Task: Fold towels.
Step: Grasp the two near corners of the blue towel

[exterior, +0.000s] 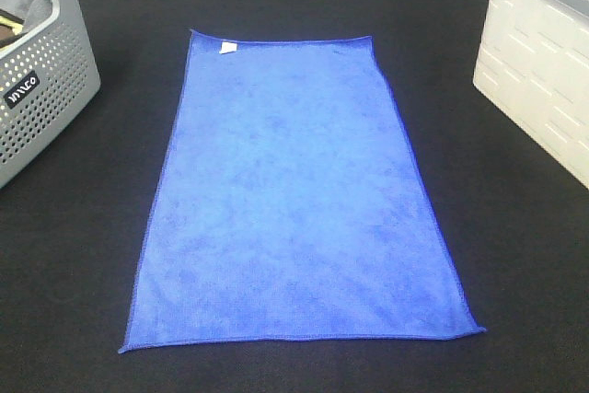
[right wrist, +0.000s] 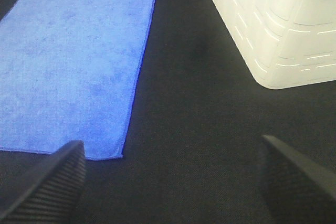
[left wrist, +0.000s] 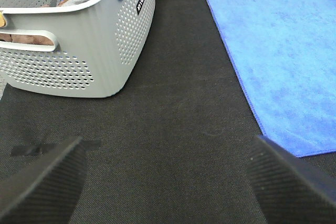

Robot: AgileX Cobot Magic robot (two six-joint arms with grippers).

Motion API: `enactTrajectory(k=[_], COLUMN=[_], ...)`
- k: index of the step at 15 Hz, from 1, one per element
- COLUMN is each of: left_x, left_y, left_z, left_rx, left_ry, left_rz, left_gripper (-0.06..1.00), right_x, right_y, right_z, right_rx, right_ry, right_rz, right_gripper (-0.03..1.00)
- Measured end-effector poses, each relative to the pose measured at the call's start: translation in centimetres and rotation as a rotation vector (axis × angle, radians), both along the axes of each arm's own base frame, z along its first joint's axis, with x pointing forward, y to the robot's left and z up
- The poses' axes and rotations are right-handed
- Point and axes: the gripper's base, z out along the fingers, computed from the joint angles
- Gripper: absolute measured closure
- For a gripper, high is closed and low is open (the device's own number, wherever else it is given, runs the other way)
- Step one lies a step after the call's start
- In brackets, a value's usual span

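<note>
A royal-blue towel (exterior: 296, 195) lies spread flat on the black table, long side running front to back, with a small white tag (exterior: 228, 47) near its far left corner. Neither gripper shows in the exterior high view. In the left wrist view my left gripper (left wrist: 168, 187) is open and empty over bare black cloth, with the towel (left wrist: 278, 45) off to one side near its near left corner. In the right wrist view my right gripper (right wrist: 170, 182) is open and empty, just beyond the towel's (right wrist: 73, 61) near right corner.
A grey perforated basket (exterior: 41, 71) holding cloths stands at the far left; it also shows in the left wrist view (left wrist: 89, 51). A white bin (exterior: 538, 71) stands at the far right and shows in the right wrist view (right wrist: 278, 30).
</note>
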Motion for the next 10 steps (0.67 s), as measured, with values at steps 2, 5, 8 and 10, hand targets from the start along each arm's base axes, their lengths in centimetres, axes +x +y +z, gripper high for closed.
enactTrajectory(k=[2, 5, 8, 10], left_x=[0.00, 0.00, 0.00, 0.00], left_y=[0.00, 0.00, 0.00, 0.00], left_z=[0.00, 0.00, 0.00, 0.00], left_rx=[0.000, 0.000, 0.000, 0.000], left_ry=[0.000, 0.000, 0.000, 0.000], left_rz=[0.000, 0.000, 0.000, 0.000], left_gripper=[0.15, 0.15, 0.15, 0.15], right_x=[0.00, 0.00, 0.00, 0.00], right_y=[0.00, 0.00, 0.00, 0.00], right_z=[0.00, 0.00, 0.00, 0.00], right_rx=[0.000, 0.000, 0.000, 0.000], right_ry=[0.000, 0.000, 0.000, 0.000], right_rz=[0.000, 0.000, 0.000, 0.000], right_gripper=[0.14, 0.14, 0.14, 0.14])
